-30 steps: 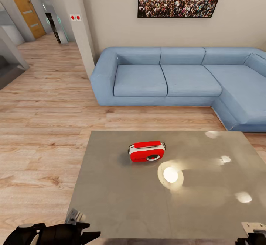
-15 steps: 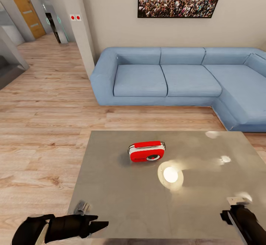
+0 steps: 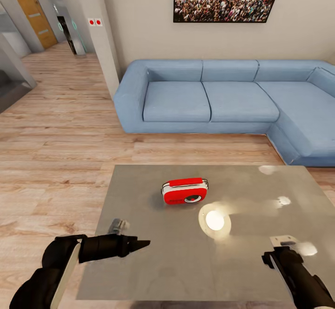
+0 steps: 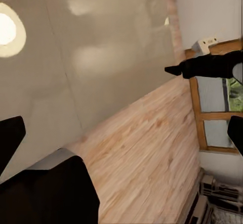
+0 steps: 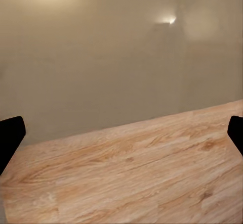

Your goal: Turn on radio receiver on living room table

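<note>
Near the middle of the grey surface (image 3: 153,262) sits the radio receiver (image 3: 184,191) — upright, dial facing the robot, untouched. Both arms have risen over the near edge within the last second: the left gripper (image 3: 135,243) is open, the right gripper (image 3: 274,257) has its fingers apart. Each remains well short of the radio — the reach has only begun.

Radio receiver (image 3: 184,191): small red rounded box, white/silver trim, thin handle on top, round dial on its front. Sits upright on the glossy grey-brown surface (image 3: 149,253), nearer the far edge, roughly midway between the side edges. Living room: wood plank floor (image 3: 56,160), pale walls.
</note>
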